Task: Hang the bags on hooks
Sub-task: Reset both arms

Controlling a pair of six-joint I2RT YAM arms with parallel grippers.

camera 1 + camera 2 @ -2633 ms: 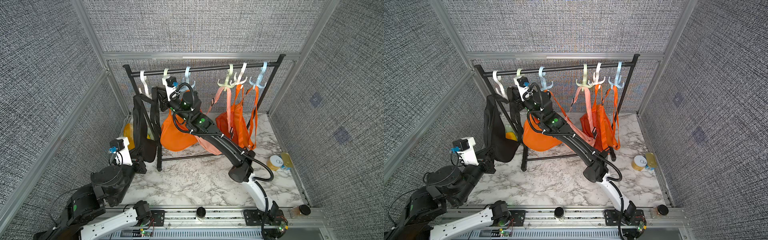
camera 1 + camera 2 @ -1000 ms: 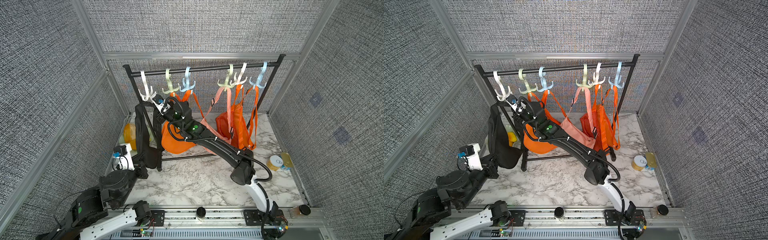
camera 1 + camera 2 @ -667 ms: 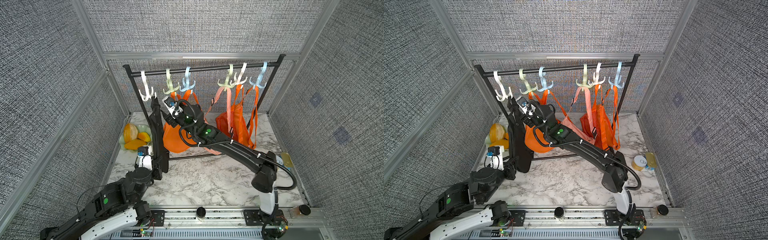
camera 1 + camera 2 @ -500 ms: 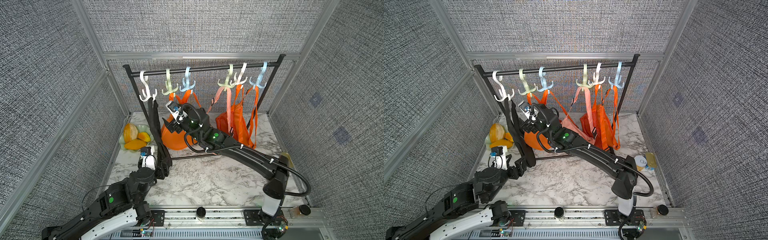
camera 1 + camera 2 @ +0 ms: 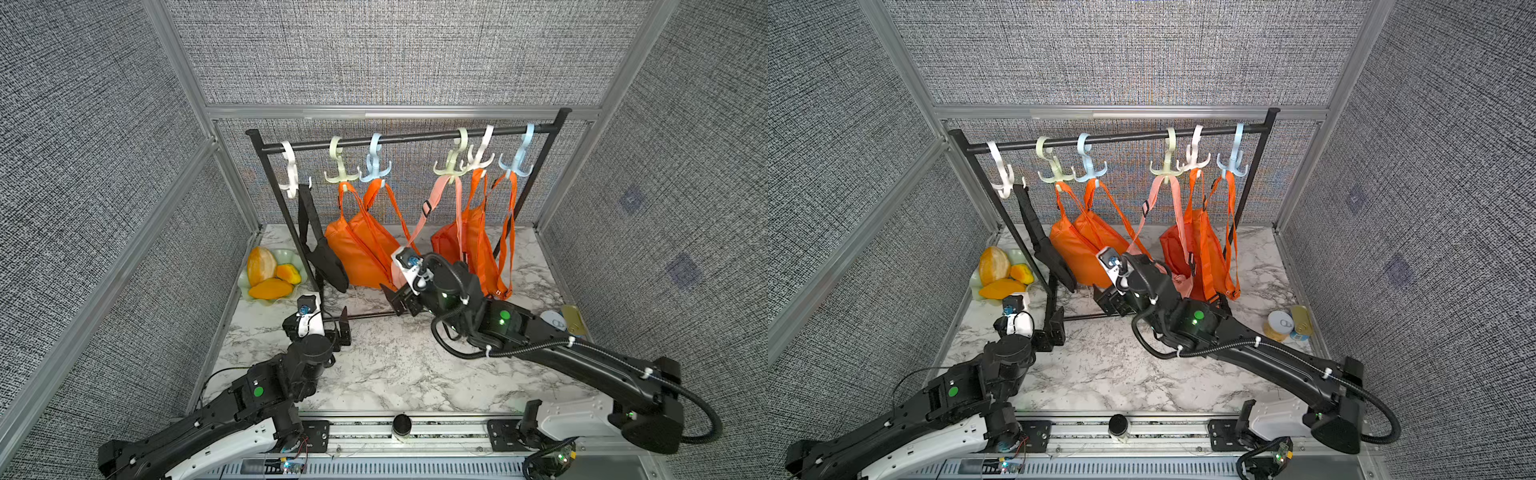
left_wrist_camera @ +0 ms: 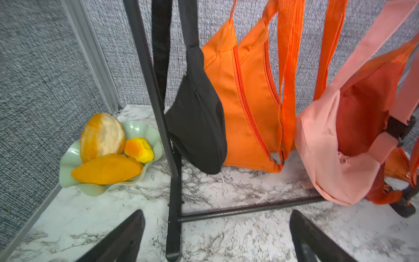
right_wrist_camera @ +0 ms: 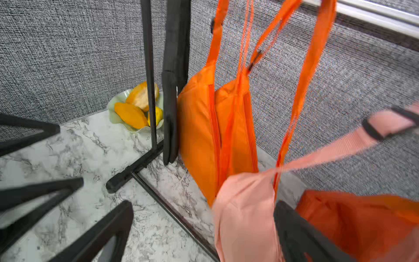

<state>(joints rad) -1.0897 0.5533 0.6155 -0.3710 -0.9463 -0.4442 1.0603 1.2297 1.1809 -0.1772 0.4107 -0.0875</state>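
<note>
At the left end of the rail [image 5: 415, 137], the black bag [image 5: 328, 266] hangs by its strap from the white hook [image 5: 289, 174]. Left fingers [image 6: 127, 236] and right fingers [image 7: 108, 226] stand apart, holding nothing, low over the bench [image 5: 395, 365].

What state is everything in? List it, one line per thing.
black bag, hanging by its strap from the white hook, not held.
left gripper, open and empty.
right gripper, open and empty.
orange bags, hanging by their straps from hooks on the same rail.
pink bag, hanging by its strap from a hook.
dish, on the table, holding fruit.
</note>
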